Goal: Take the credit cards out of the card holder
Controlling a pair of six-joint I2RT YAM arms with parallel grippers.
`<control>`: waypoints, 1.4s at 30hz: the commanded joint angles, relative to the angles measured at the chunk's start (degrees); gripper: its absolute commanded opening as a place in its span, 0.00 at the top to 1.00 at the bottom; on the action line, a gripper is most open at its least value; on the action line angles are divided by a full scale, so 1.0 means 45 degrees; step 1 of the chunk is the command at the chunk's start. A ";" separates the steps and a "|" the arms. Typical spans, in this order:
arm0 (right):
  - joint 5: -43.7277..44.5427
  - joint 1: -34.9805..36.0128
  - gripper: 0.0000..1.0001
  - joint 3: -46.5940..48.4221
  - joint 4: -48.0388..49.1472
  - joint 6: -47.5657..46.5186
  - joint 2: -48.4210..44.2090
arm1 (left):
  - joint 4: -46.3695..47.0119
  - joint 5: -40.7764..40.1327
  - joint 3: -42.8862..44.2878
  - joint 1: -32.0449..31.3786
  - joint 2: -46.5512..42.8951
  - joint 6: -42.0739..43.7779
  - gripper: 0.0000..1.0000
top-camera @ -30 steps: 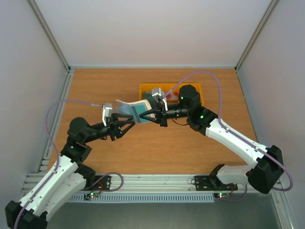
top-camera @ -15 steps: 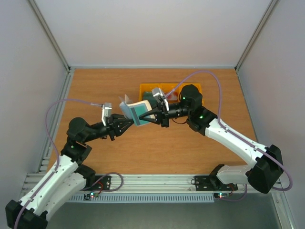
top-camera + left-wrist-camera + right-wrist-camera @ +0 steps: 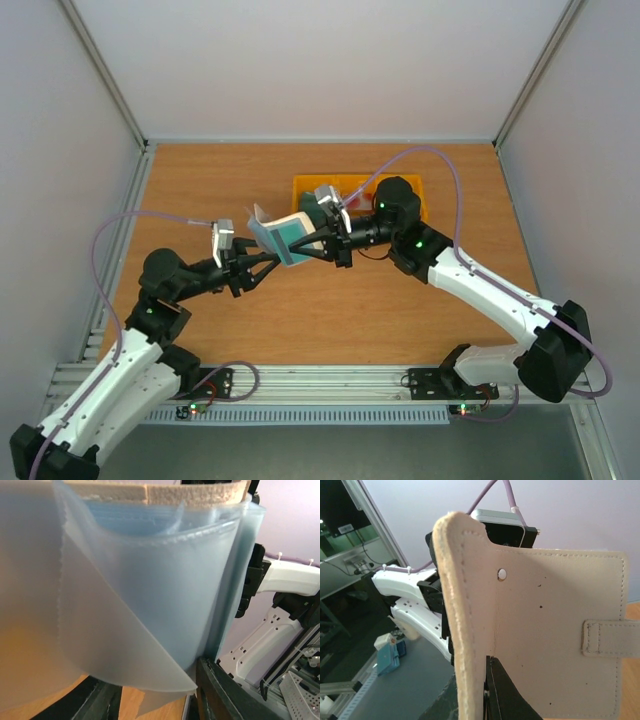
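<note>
**Card holder pinched in my right gripper, left jaws loose at its sleeves**

My left gripper has its jaws partly apart and grips nothing. The free lower edge of the translucent grey-blue sleeves hangs between its fingers; whether they touch it I cannot tell. Just beyond those tips, toward my right arm, the card holder is held up off the table, spread open and fanned toward my left gripper. What the sleeves contain I cannot tell. My right gripper is closed tight on the holder, pinching the lower edge of its cream cover, with the strap tab out to one side of my fingers. Behind my right wrist sits the yellow tray.
</note>
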 commanded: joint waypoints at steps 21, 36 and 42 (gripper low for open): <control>0.7801 -0.0512 0.99 0.1797 -0.6776 -0.2988 -0.0859 | -0.1201 0.2574 0.1019 0.0177 -0.1008 0.2542 0.46; 0.3752 0.0627 0.99 0.1301 -0.5067 -0.3746 -0.0624 | 0.0414 -0.0798 0.0856 -0.0321 0.0328 -0.0684 0.59; 0.2254 0.0718 0.99 0.1483 -0.4855 -0.3729 -0.0460 | 0.0109 -0.1328 0.0662 -0.0370 0.0221 -0.0538 0.63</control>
